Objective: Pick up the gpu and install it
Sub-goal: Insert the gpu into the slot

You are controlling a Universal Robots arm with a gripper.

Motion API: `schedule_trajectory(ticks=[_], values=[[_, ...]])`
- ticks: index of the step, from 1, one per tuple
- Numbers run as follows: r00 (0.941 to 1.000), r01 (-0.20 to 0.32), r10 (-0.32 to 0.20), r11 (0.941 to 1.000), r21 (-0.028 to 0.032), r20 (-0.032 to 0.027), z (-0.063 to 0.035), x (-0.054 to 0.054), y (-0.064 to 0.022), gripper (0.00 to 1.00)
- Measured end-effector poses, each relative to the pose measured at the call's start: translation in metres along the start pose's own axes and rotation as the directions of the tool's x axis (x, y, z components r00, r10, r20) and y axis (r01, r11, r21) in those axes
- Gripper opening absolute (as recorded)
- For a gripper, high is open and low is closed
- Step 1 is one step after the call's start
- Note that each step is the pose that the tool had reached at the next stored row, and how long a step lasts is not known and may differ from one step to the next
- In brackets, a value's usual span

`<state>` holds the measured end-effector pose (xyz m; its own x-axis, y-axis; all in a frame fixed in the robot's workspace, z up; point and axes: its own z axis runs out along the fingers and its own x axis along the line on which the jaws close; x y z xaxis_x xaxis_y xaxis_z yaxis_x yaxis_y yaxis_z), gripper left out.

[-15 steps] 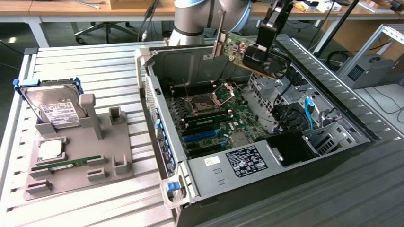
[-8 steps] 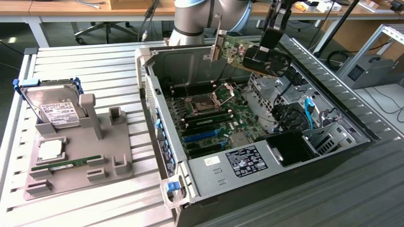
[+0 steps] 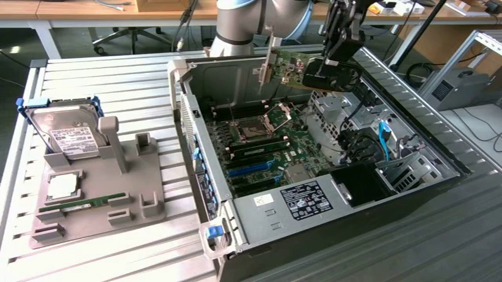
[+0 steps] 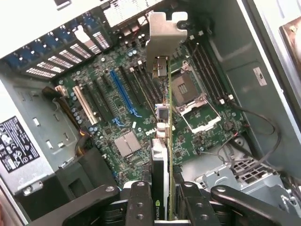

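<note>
On the exterior view's left, the slatted grey metal desk [image 3: 102,76] carries a grey moulded plastic holder [image 3: 117,194]. In it stand a silver hard drive in a blue frame [image 3: 69,135] and, lying flat, a narrow green RAM stick [image 3: 82,204]. Just beside it to the right lies the open black and grey computer case [image 3: 439,158], its green motherboard [image 3: 259,147] [image 4: 108,117] exposed. Above the case's far end the black claw [image 3: 333,67] [image 4: 164,202] is clenched on the gpu [image 3: 297,66] [image 4: 162,160], a thin flat card held on edge in the air over the motherboard. Its grey metal bracket [image 3: 269,64] [image 4: 164,33] is at the end away from the claw.
</note>
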<state>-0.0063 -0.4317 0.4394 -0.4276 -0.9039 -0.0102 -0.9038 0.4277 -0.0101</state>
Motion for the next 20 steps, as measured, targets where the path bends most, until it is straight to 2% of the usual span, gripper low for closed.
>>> schedule_trajectory(ticks=[4, 8, 13, 14, 18, 20], values=[[0.9957, 0.092, -0.092, 0.9957, 0.0007, -0.0029, 0.0002, 0.0, 0.0, 0.27], [0.985, 0.172, -0.172, 0.9851, 0.0013, -0.0061, 0.0003, 0.0, 0.0, 0.27], [0.9645, 0.264, -0.264, 0.9646, 0.0022, -0.0123, 0.0005, 0.0, 0.0, 0.27], [0.957, 0.29, -0.29, 0.9571, 0.0026, -0.0158, 0.0005, 0.0, 0.0, 0.27], [0.9382, 0.345, -0.344, 0.9387, 0.0045, -0.0333, 0.0006, -0.0002, 0.0001, 0.27], [0.9346, 0.354, -0.354, 0.9351, 0.0045, -0.0348, 0.0006, -0.0001, 0.0001, 0.27]])
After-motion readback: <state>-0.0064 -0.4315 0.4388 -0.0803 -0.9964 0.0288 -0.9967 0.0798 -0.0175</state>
